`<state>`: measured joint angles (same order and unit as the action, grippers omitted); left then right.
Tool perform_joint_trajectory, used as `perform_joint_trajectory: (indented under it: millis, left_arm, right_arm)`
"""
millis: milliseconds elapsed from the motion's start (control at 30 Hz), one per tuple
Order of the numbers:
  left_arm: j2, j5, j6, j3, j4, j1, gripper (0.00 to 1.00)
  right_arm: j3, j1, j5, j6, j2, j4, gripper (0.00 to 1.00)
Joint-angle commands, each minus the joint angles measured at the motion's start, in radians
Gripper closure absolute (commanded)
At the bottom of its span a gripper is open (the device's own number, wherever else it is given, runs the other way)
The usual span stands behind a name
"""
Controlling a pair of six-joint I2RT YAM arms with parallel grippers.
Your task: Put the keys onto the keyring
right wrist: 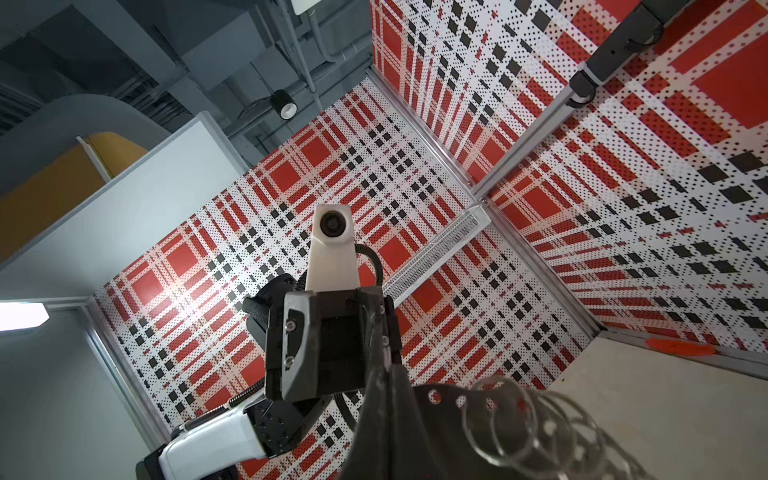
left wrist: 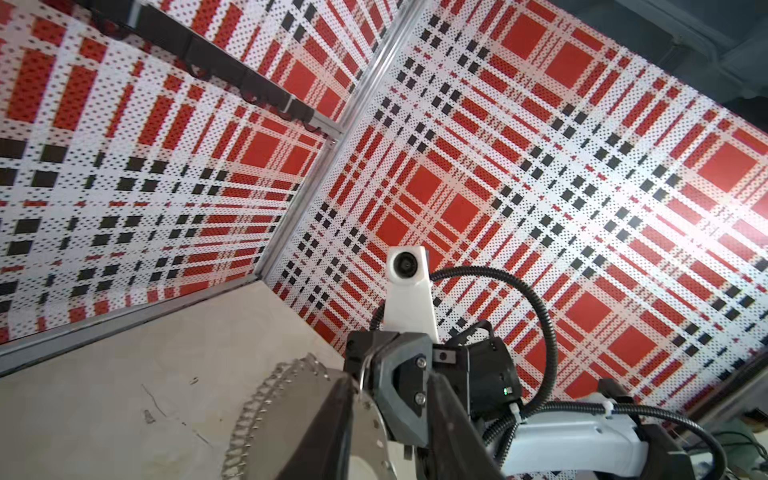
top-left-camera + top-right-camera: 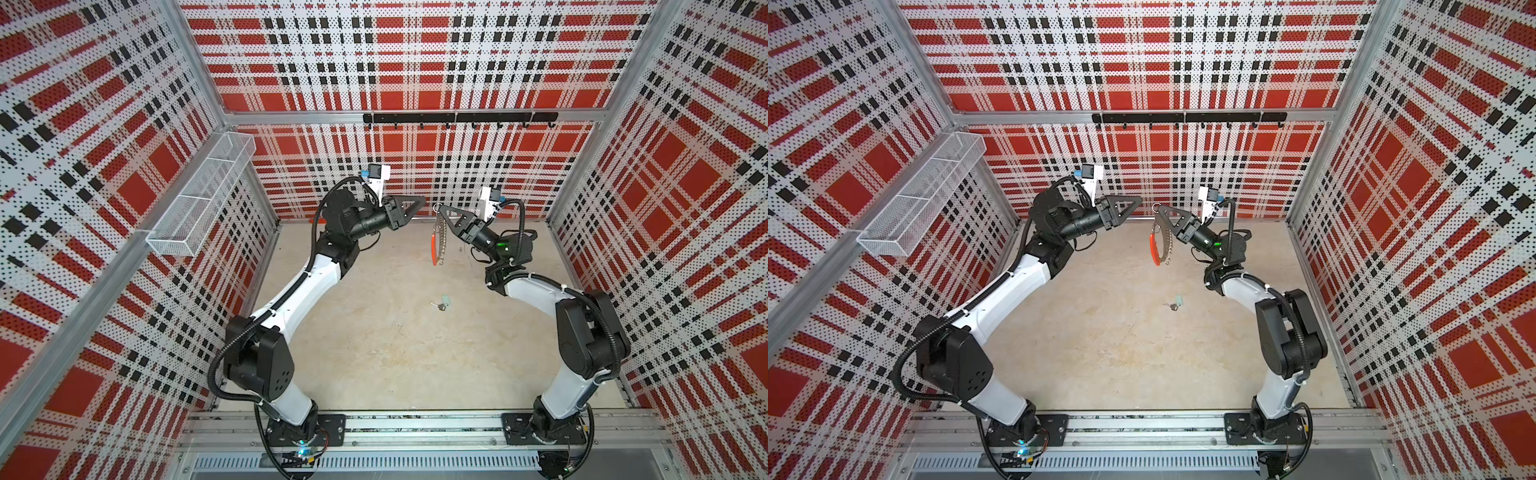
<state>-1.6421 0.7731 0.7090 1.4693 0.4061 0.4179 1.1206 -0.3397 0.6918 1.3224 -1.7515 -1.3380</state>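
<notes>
I am holding the keyring up in the air with the right gripper. Its jaws are pressed together on the top edge of the ring. The ring is hanging down from them almost edge-on in the top left view, well above the table. Its orange-red arc is facing the left arm and its row of silver wire clips is facing the right arm. In the right wrist view those clips are showing as blurred loops along the dark rim.

The left gripper is hovering at the same height, pointing at the right one. Its tips are near the top of the ring but not touching it. Its jaws are standing apart with nothing between them, as the right wrist view shows head-on.

The keys are lying on the table below the ring, nearer the arm bases, well apart from both grippers. The mint-green tag is lying beside the small silver key.
</notes>
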Motion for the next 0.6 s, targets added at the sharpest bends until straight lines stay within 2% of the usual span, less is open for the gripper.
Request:
perform_joint_trajectory:
  millis: [0,467,567]
  left_arm:
    - [-0.046,0.050,0.017,0.043,0.050,0.025,0.67]
    - [-0.092,0.069,0.146,0.028,0.225,0.038,0.83]
    - [-0.102,0.078,0.153,0.034,0.233,0.044,0.84]
  right_arm:
    - [0.031,-0.009,-0.031,0.037,-0.002,-0.104,1.00]
    - [0.033,-0.014,-0.037,0.052,0.010,-0.119,1.00]
    - [0.033,-0.015,-0.031,0.049,0.013,-0.116,1.00]
